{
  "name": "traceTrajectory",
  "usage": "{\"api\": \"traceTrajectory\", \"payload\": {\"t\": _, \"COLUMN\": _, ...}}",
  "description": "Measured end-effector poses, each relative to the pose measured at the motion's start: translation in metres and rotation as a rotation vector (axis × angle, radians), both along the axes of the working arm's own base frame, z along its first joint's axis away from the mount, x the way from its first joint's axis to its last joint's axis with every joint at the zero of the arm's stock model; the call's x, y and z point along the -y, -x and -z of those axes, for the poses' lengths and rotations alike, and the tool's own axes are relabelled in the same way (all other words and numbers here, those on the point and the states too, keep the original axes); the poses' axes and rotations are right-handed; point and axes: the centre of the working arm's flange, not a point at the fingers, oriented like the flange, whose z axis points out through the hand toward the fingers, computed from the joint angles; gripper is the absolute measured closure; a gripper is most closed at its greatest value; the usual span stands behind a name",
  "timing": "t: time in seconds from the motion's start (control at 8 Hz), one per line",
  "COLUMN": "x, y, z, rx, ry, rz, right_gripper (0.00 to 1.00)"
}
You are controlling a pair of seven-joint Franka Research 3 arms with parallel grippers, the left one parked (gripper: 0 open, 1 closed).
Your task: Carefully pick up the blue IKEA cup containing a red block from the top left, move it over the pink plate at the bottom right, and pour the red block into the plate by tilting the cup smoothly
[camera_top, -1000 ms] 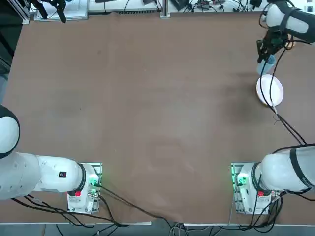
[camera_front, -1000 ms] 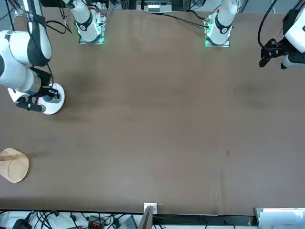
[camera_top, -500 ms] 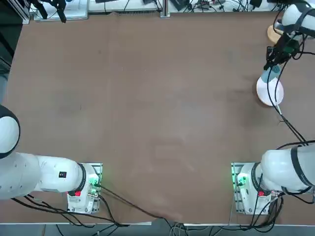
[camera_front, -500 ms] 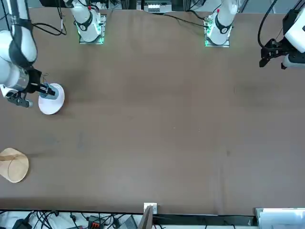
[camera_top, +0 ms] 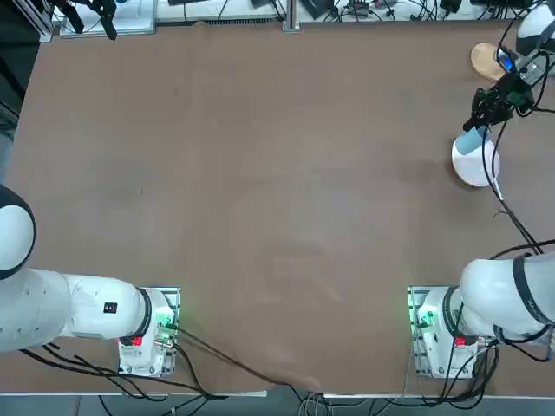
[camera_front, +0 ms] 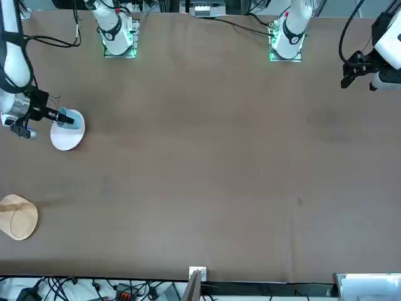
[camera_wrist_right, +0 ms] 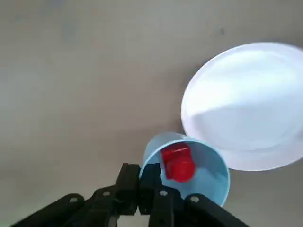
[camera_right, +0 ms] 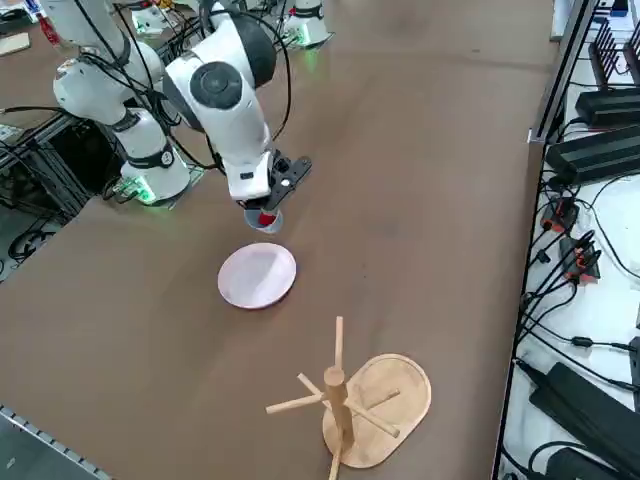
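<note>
My right gripper (camera_top: 487, 111) (camera_front: 55, 115) (camera_wrist_right: 142, 173) is shut on the rim of the blue IKEA cup (camera_top: 471, 139) (camera_front: 67, 118) (camera_right: 266, 220) (camera_wrist_right: 189, 165). One finger is inside the rim and the other outside. The cup hangs in the air at the edge of the pink plate (camera_top: 476, 165) (camera_front: 66, 134) (camera_right: 258, 276) (camera_wrist_right: 246, 104). The red block (camera_wrist_right: 178, 162) (camera_right: 265, 215) lies inside the cup against its wall. The plate holds nothing.
A wooden mug tree on a tan oval base (camera_right: 352, 396) (camera_front: 17, 216) (camera_top: 490, 59) stands just beyond the plate, near the table's far right corner. Cables trail from the right arm (camera_top: 507, 221) over the table beside the plate.
The right gripper carried the cup toward the plate, from beyond its far edge to just over it. The wrist swung out to the right, uncovering the wooden base.
</note>
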Motion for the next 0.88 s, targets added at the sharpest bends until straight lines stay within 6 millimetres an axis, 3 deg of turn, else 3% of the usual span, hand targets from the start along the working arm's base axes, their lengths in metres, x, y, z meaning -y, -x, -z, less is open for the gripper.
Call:
{"api": "traceTrajectory", "payload": {"t": 0.38, "x": 0.046, "y": 0.011, "z": 0.002, "rx": 0.025, "ry": -0.196, "rz": -0.034, "right_gripper": 0.97}}
{"api": "traceTrajectory", "payload": {"t": 0.62, "x": 0.064, "y": 0.014, "z": 0.010, "rx": 0.060, "ry": -0.296, "rz": -0.056, "right_gripper": 0.97}}
{"api": "traceTrajectory", "payload": {"t": 0.88, "x": 0.076, "y": 0.016, "z": 0.030, "rx": 0.091, "ry": -0.405, "rz": -0.087, "right_gripper": 0.97}}
